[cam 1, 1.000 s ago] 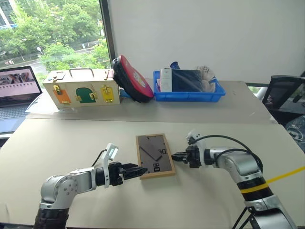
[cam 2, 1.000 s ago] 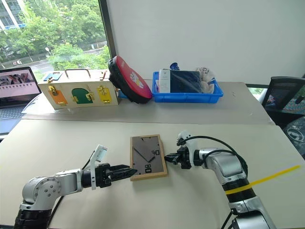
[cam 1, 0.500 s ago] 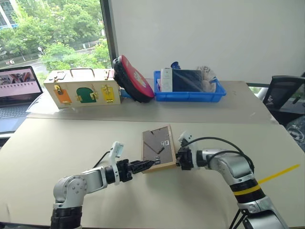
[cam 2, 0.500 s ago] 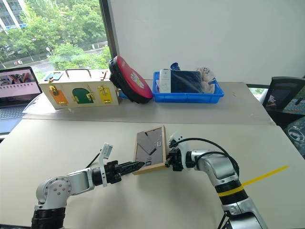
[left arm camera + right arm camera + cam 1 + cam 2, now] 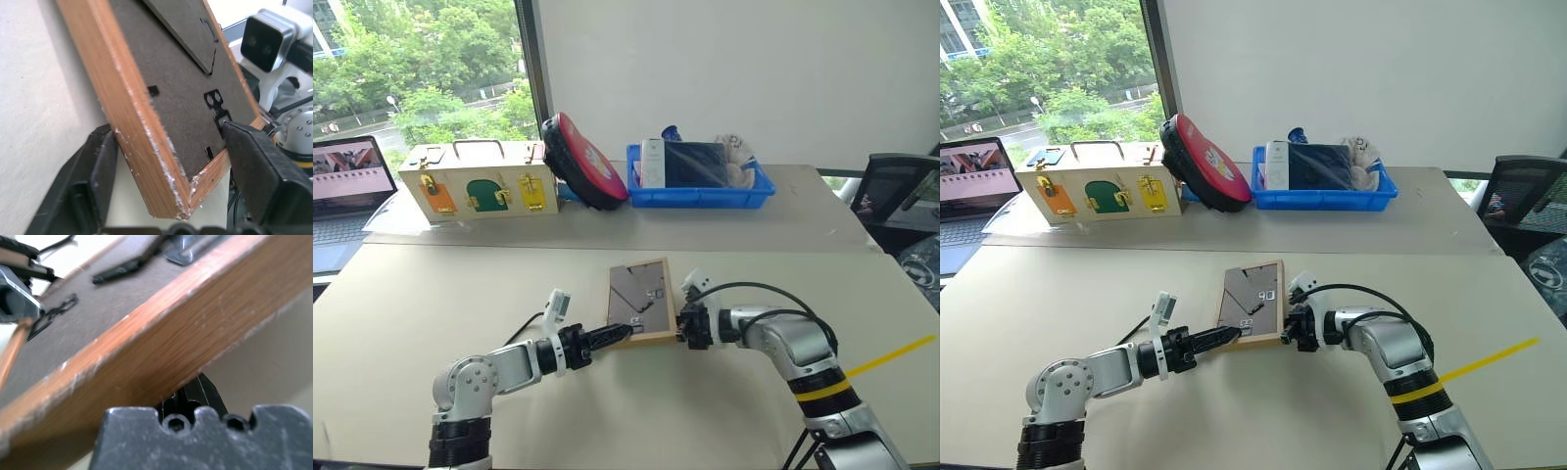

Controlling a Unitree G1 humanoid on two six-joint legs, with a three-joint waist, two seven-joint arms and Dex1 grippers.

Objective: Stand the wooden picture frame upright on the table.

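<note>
The wooden picture frame [image 5: 641, 299] lies nearly flat on the table [image 5: 460, 284], its right edge lifted a little, with its dark grey back and fold-out stand facing me. My left gripper [image 5: 625, 333] reaches in from the left at the frame's near left corner. In the left wrist view one finger lies against the front side and the other finger [image 5: 254, 166] presses on the grey back, and it is still closing on the frame [image 5: 146, 122]. My right gripper [image 5: 681, 330] is shut, its tips tucked under the frame's right edge [image 5: 161, 347] and propping it.
Along the back stand a cream latch box [image 5: 480, 186], a red round case [image 5: 584, 162] and a blue bin [image 5: 700, 191] with items. A laptop [image 5: 347, 176] sits at far left, and a chair [image 5: 901, 191] at far right. A yellow strip [image 5: 901, 352] crosses the table's right side.
The frame has gone from lying flat to tilted up slightly. My left gripper has moved in to its near left corner and is closing there. The right gripper has pushed in under the right edge.
</note>
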